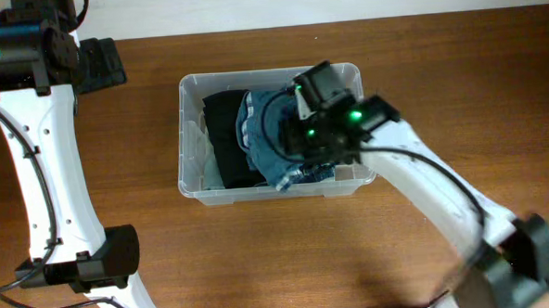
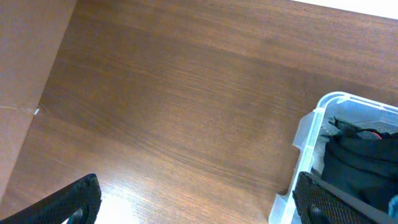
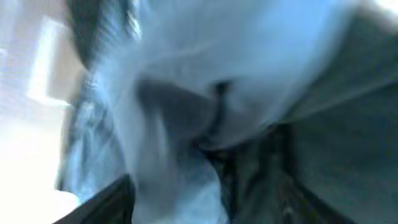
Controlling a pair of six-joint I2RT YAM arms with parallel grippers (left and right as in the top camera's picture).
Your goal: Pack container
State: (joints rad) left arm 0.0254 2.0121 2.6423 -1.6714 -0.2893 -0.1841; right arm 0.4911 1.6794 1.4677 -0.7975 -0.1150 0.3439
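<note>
The clear plastic container [image 1: 189, 130] stands mid-table and holds a black garment [image 1: 225, 138] on its left and a blue denim garment [image 1: 267, 145] on its right. My right gripper [image 1: 302, 151] is down inside the container on the denim. In the blurred right wrist view its fingers [image 3: 205, 205] are apart with denim [image 3: 186, 93] filling the space between them. My left gripper [image 1: 113, 64] is open and empty over bare table left of the container. The left wrist view [image 2: 199, 205] shows the container's corner [image 2: 311, 134] and the black garment [image 2: 357, 158].
The wooden table [image 1: 260, 257] runs all round the container. The left arm's white links [image 1: 43, 164] stretch down the left side. The right arm [image 1: 444, 202] reaches in from the lower right. A pale wall edge [image 2: 25, 112] shows in the left wrist view.
</note>
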